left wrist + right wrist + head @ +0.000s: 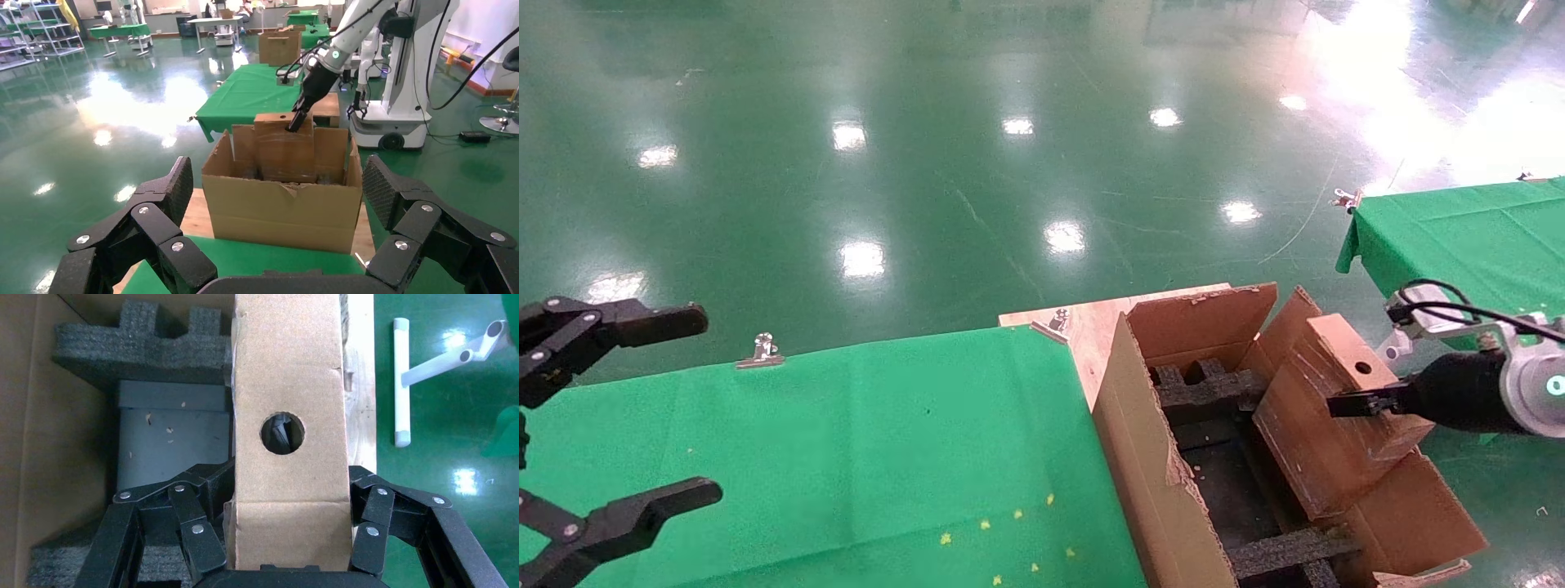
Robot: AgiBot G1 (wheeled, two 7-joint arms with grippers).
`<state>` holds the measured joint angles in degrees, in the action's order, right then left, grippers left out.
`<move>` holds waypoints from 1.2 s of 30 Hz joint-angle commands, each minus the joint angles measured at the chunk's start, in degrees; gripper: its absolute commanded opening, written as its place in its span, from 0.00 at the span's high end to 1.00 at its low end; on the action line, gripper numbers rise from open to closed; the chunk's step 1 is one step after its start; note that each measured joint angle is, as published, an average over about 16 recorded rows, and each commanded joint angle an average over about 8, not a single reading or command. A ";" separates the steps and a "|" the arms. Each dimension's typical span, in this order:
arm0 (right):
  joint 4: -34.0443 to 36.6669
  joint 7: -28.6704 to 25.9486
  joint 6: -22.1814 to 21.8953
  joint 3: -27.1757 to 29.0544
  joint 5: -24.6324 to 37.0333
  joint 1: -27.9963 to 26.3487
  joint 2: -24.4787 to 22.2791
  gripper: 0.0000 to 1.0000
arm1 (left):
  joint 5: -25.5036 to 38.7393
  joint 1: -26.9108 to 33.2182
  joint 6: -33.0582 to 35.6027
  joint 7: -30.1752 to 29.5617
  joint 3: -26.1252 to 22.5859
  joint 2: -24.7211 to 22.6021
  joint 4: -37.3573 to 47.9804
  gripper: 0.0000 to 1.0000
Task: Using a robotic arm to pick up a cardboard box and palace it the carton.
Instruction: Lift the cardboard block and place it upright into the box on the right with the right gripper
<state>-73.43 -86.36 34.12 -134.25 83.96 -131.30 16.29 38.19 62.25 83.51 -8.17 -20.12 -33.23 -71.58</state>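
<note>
So on the left, the left hand [617, 408] hangs over the near left corner of the green-covered surface [846, 441], fingers spread wide, holding nothing. A couple of metal clips [762, 351] pin the cloth along the far edge. Moving right, the big carton [1148, 457] sits at the right edge of that surface on a bare wooden board [1083, 327], flaps open and ragged, with black foam [1205, 388] inside. The small cardboard box [1336, 408] is tilted, held in the right side of the carton's opening, round hole facing up. The right hand [287, 539] is pinching that box from both sides, fingers pressed against its walls, with the white arm [1528, 384] reaching in from the right. Farther right there's another green-covered surface [1459, 229].
</note>
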 commanded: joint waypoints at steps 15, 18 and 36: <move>2.70 -4.06 -8.66 -2.30 -0.24 9.58 4.89 1.00 | 0.00 0.00 0.00 0.00 0.00 0.00 0.00 0.00; 3.57 -4.14 -9.57 -2.55 -0.75 11.42 6.04 1.00 | 0.00 0.00 0.00 0.00 -0.01 0.00 0.00 0.00; 9.99 -1.83 -11.52 -2.15 -5.77 20.48 12.28 1.00 | -0.01 0.00 0.00 0.01 -0.01 0.00 0.00 0.00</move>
<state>-63.43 -88.06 22.58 -136.31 78.16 -110.81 28.56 38.18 62.25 83.50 -8.17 -20.13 -33.23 -71.58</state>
